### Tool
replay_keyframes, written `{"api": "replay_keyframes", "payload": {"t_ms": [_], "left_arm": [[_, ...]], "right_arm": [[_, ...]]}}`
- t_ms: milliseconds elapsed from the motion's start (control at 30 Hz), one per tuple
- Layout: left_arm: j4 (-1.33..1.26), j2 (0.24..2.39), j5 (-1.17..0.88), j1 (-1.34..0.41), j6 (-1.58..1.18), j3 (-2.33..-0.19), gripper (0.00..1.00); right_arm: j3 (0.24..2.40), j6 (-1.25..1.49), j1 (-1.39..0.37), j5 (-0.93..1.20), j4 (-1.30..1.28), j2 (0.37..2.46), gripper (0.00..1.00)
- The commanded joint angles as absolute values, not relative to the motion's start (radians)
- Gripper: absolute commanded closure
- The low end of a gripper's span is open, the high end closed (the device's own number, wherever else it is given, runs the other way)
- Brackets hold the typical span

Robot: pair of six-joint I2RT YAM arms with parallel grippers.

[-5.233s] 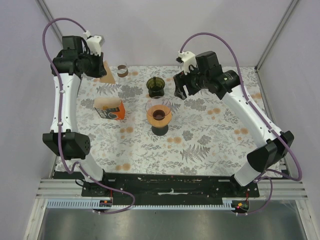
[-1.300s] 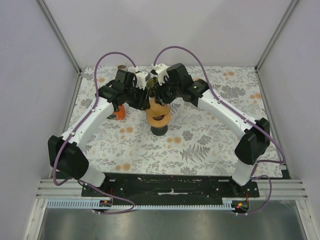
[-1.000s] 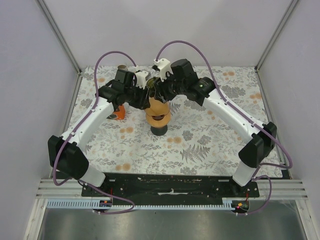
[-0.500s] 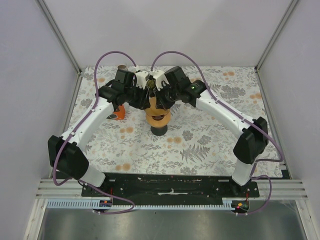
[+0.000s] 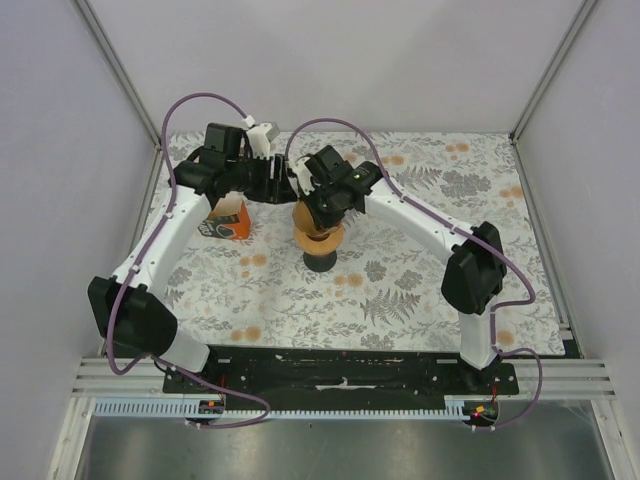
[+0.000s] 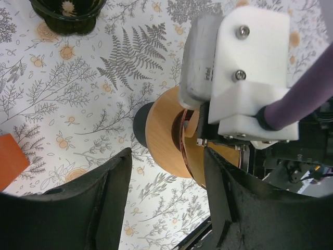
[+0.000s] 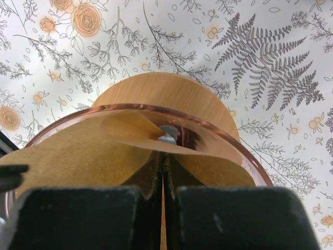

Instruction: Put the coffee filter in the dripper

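Between pale walls (image 5: 330, 60), the floral surface (image 5: 430, 290) carries the dripper (image 5: 318, 240), where the right tool (image 7: 163, 179), pressed together, pinches the brown coffee filter (image 7: 93, 156) sitting in its cone, a grip shown by the right wrist view, while the left tool (image 6: 166, 156) stands spread and empty nearby.

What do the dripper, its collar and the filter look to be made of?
Dripper: looks like clear glass with a glossy, copper-tinted rim; it shows reflections.
Collar: pale wood, matte, with fine grain lines.
Filter: probably unbleached brown paper, matte and softly creased.
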State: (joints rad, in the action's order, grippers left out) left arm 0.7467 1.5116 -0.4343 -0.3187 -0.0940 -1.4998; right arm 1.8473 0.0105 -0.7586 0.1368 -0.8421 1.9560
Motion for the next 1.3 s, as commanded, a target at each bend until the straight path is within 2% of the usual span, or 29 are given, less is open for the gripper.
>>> {"api": "replay_keyframes", "payload": {"t_ms": [0, 167, 367, 633, 867, 1033, 1267], "left_arm": [[0.736, 1.462, -0.541, -0.276, -0.189, -1.539, 0.36], [0.719, 1.45, -0.552, -0.278, -0.229, -1.47, 0.36], [0.713, 1.442, -0.463, -0.307, -0.146, -1.41, 0.44], [0.641, 1.453, -0.427, -0.33, -0.143, -1.354, 0.44], [0.632, 1.457, -0.454, -0.336, -0.147, -1.347, 0.56], [0.644, 1.448, -0.457, -0.337, -0.126, -1.338, 0.76], [0.664, 1.442, -0.44, -0.336, -0.101, -1.353, 0.8]], "right_arm": [[1.922, 0.009, -0.787, 0.051, -0.925, 2.009, 1.0], [1.97, -0.032, -0.813, 0.025, -0.971, 2.062, 1.0], [1.999, -0.023, -0.819, 0.038, -0.989, 2.109, 1.0], [2.003, -0.006, -0.819, 0.1, -0.988, 2.115, 1.0], [2.051, -0.002, -0.819, 0.11, -0.976, 2.079, 1.0], [2.088, -0.002, -0.819, 0.124, -0.968, 2.037, 1.0], [2.089, -0.003, -0.816, 0.132, -0.965, 1.99, 0.99]]}}
